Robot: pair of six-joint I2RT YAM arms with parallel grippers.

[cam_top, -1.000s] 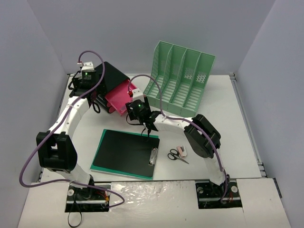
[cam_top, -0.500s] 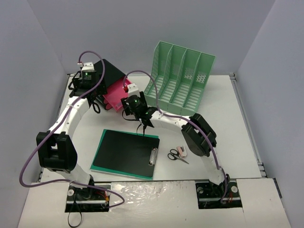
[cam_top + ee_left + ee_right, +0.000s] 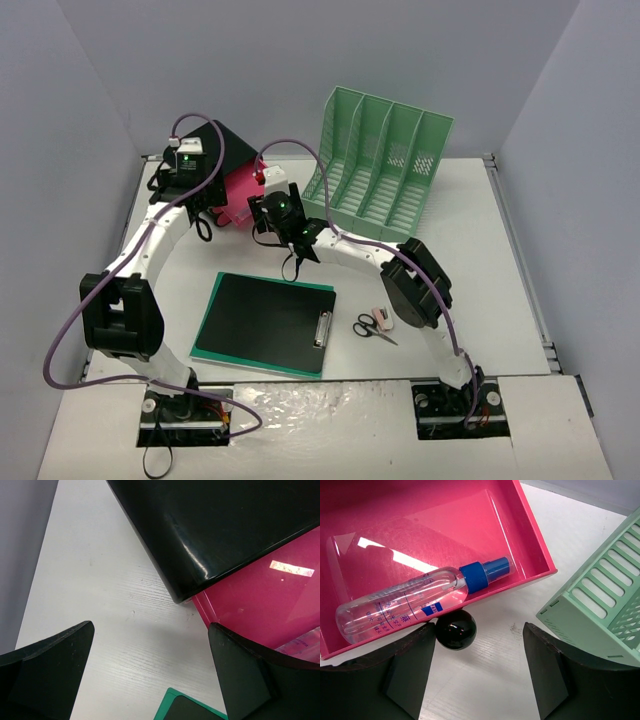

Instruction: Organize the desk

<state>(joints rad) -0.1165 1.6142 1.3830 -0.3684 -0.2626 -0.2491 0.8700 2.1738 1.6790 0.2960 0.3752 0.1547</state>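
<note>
- Your desk (image 3: 470, 260) is the broad white top under everything. It fills the floor of the enclosure, with the arm bases at its near edge.
- Your left gripper (image 3: 151, 630) hangs over the far-left part of the desk with its jaws spread wide and nothing between them. Bare white desk and a green-edged corner of the clipboard show in the gap.
- Just beyond that gripper you can see the rounded corner of a glossy black box (image 3: 225, 525). It overlaps the edge of a pink tray (image 3: 260, 595).
- Your right gripper (image 3: 479, 630) sits at the tray's near rim, jaws apart and gripping nothing.
- A small black knob is fixed to the outside of the tray's near wall, right beside one finger (image 3: 405, 670). The other finger stands well clear of it.
- A clear spray bottle (image 3: 410, 600) with a blue cap lies on its side inside the tray, along the near wall.
- A mint-green file rack (image 3: 385, 165) stands upright at the back of the desk, to the right of the tray.
- Nearer you, a black clipboard (image 3: 270, 320) lies flat on a green mat, its clip toward the right.
- Scissors (image 3: 372, 329) and a small pink eraser (image 3: 383, 318) lie just right of the clipboard, close together.
</note>
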